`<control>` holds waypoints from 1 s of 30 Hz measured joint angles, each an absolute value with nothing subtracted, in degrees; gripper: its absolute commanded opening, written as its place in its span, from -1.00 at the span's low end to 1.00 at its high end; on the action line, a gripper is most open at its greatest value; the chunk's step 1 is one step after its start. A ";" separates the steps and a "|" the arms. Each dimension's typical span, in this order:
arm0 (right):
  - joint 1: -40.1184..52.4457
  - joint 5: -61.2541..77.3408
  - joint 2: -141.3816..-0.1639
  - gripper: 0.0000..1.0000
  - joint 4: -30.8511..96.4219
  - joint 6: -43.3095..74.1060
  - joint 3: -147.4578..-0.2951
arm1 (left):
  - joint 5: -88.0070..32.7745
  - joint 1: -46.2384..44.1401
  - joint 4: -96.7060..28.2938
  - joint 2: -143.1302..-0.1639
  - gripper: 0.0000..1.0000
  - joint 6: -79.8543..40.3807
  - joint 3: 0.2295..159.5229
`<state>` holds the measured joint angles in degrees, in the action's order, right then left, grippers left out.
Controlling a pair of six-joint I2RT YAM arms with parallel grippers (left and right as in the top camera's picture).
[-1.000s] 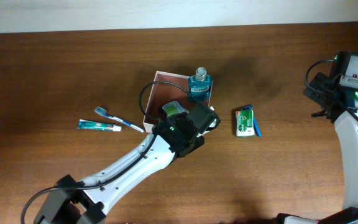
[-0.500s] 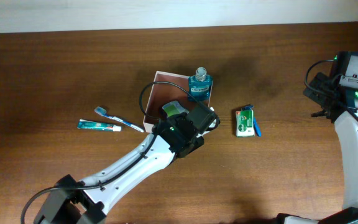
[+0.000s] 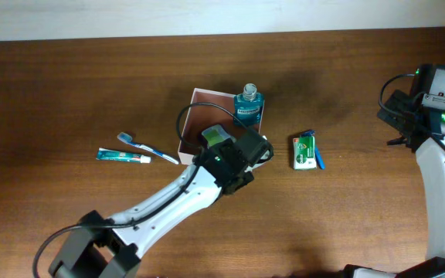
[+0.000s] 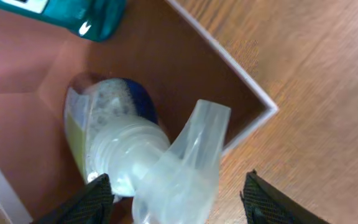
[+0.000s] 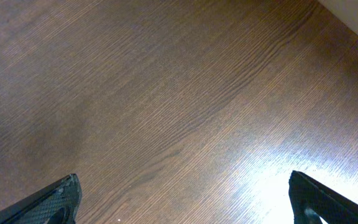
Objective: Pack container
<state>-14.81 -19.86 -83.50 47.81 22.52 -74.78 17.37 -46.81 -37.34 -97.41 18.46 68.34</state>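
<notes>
The container is a square, shallow box, white outside and reddish-brown inside, with no lid, near the middle of the worktop. In its far right corner is a blue bottle. A bottle with yellow-green liquid lies inside the container. The left end effector hangs over it, fingers spread on both sides, not pinching. Far to the right of the container, the right end effector is spread wide and empty.

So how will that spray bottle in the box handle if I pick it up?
The spray bottle looks like smooth clear plastic, so probably slippery. The yellowish liquid inside likely makes its body the heavy end. Its trigger head sticks out sideways, so it may twist in the left tool.
</notes>
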 measured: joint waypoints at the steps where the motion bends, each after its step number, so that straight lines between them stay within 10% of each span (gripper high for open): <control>1: -14.81 -19.86 -83.50 0.97 47.81 22.50 -74.78 | 18.00 -46.78 -37.34 -97.43 0.11 18.76 68.31; 30: -14.81 -19.86 -83.50 0.97 47.81 22.50 -74.78 | 21.47 -46.85 -35.53 -88.95 -0.18 19.51 68.07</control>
